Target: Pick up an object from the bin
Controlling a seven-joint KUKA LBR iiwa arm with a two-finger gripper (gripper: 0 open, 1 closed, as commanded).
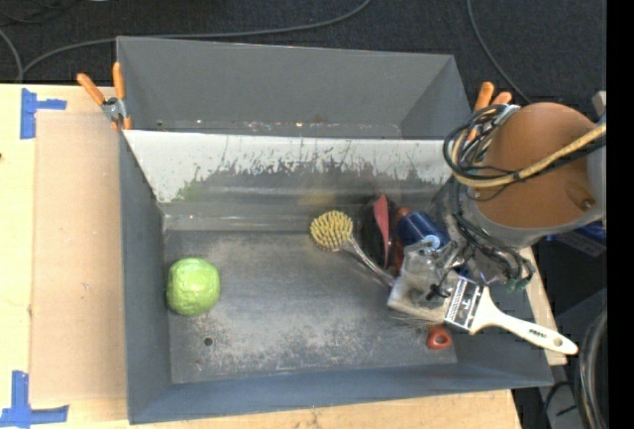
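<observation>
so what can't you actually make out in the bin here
All in the camera view:
- Dark red thing and blue thing by the back wall: the gripper and its cables cover part of them, so their kind is unclear.
- White-handled flat paintbrush: its bristle end runs under the gripper.
- Small red round thing: too small to name.
- Grey metal bin: right wall behind the arm's orange cover.

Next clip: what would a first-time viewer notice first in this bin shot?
The round lime-green ball stands out most, lying alone on the left of the grey metal bin. On the right, the gripper sits low over a cluster: a round pale-bristled scrubbing brush, a red item and a blue item behind it, and a flat white-handled paintbrush pointing toward the near right corner.
</observation>
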